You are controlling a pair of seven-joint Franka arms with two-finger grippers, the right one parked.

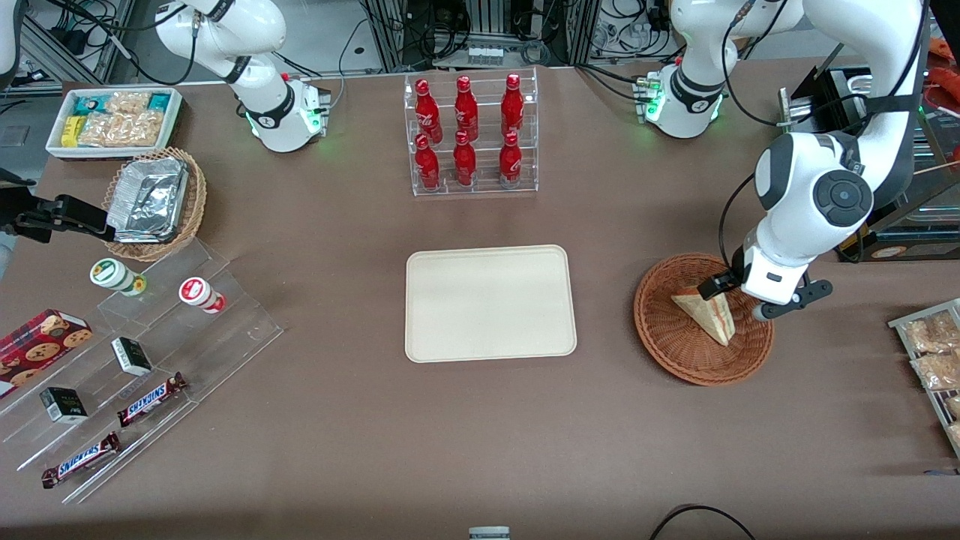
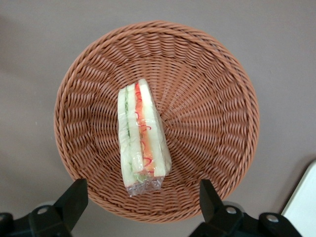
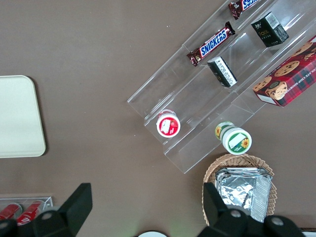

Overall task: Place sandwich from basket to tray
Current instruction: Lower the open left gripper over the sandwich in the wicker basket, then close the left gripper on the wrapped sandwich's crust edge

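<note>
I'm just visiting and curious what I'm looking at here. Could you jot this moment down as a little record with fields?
sandwich: lying in the basket, wrapped, not gripped
basket: on the table, toward the working arm's end
tray: mid-table, beside the basket, nothing on it
gripper: open, above the basket, fingers either side of the sandwich's wide end, not touching it
task stage: sandwich not yet picked up
bottle rack: six red bottles, farther from the front camera than the tray

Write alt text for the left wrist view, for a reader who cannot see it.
A clear-wrapped sandwich lies on its side in a round reddish-brown wicker basket on a brown table. The left arm's gripper hovers above it, jaws spread wide and holding nothing. A corner of the cream tray shows at the frame's edge.
</note>
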